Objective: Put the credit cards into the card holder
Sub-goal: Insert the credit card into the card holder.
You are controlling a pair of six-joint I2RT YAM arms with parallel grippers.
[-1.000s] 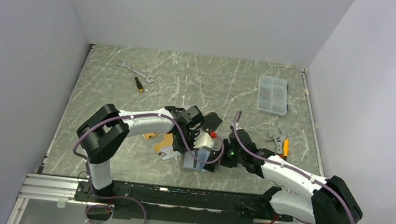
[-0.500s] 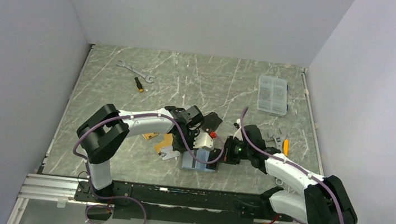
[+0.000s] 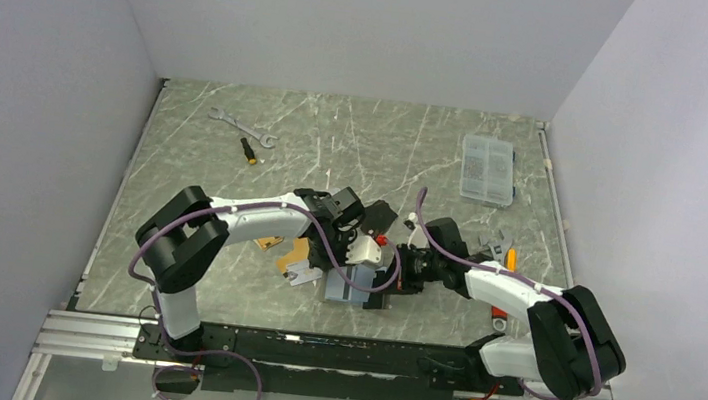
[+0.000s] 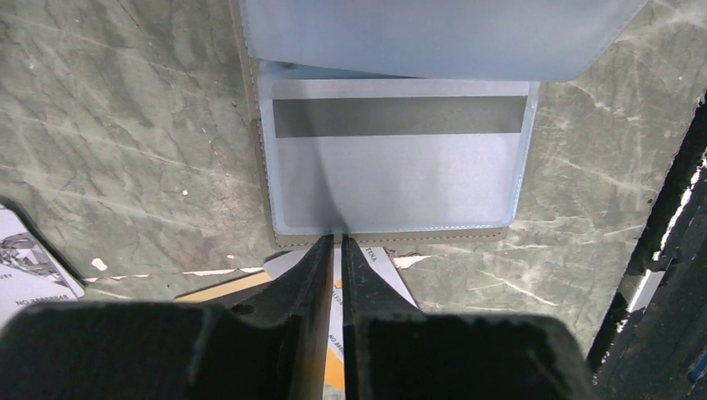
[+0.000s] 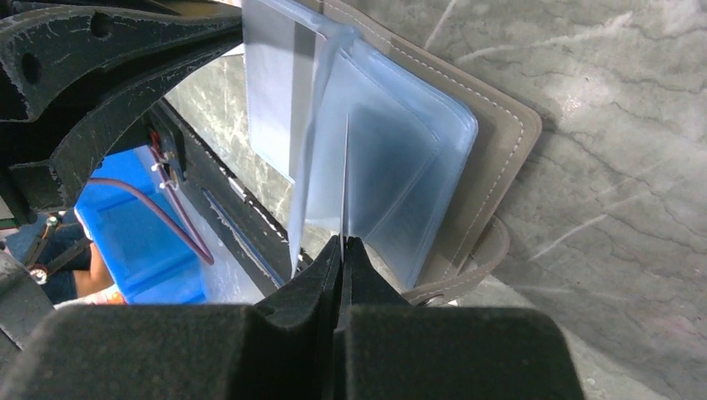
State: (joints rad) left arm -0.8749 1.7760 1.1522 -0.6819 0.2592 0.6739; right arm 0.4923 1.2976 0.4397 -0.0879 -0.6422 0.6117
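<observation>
The grey-taupe card holder (image 3: 348,287) lies open on the table near the front edge. In the left wrist view a silver-grey credit card (image 4: 400,167) with a dark stripe sits inside a pale blue sleeve of the holder (image 4: 383,240). My left gripper (image 4: 337,240) is shut, with its tips at the sleeve's near edge. My right gripper (image 5: 343,243) is shut on a thin card (image 5: 392,167) and holds it edge-on at the clear sleeves. Loose cards, gold-orange (image 4: 217,287) and white-orange (image 4: 379,268), lie under the left fingers. They also show in the top view (image 3: 295,259).
A black folded pouch (image 3: 381,213) lies just behind the grippers. A clear compartment box (image 3: 487,170) stands at the back right. A wrench (image 3: 242,127) and a small screwdriver (image 3: 249,151) lie at the back left. A wrench and an orange-handled tool (image 3: 503,254) lie at the right.
My right arm has swung in, and its gripper has turned, staying in about the same place over the holder. The left arm has not moved.
</observation>
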